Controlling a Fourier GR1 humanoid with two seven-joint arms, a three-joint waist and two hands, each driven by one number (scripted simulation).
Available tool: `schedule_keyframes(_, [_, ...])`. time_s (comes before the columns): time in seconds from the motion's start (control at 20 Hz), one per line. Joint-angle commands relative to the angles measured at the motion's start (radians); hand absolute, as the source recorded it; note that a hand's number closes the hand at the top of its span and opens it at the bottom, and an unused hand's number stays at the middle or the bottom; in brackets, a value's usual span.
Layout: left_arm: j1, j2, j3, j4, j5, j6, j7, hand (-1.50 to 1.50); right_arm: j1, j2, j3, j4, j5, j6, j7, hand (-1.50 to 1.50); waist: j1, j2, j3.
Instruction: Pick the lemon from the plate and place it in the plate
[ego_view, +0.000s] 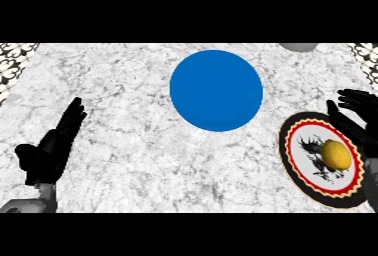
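The right hand's fingers (353, 102) were spread apart and lightly bent, holding nothing, above the far right rim of the patterned plate (295, 150); the right hand (359, 120) itself entered from the view's right edge. The lemon (337, 154) lay untouched at the middle of that plate, just below and left of the fingers. In my judgement the step in hand was the reach: the fingers would do best to come down with the thumb on one flank of the lemon and the fingers on the other, closing across its narrow width, since a rounded fruit may roll on a smooth plate if nudged from one side only. The blue plate (216, 90), bare, stood apart to the upper left as the likely destination. The left hand (52, 147) rested open at the left, fingers straight. The counter (133, 165) was pale veined marble; a grey object (299, 46) showed cut off at the far edge, its nature unclear.
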Motion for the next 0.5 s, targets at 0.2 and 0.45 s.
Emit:
schedule_keyframes(0.2, [0.022,-0.032,0.004,0.064,0.03,-0.05,-0.099,0.0,0.037,0.283,0.054,0.049,0.257,-0.5,-0.219,-1.5,-0.008,-0.01,0.01])
schedule_keyframes(0.45, [0.02,-0.035,0.012,0.11,0.0,-0.053,-0.127,0.0,0.086,0.27,0.108,0.023,0.438,-0.651,-0.07,-1.5,-0.011,-0.013,0.009])
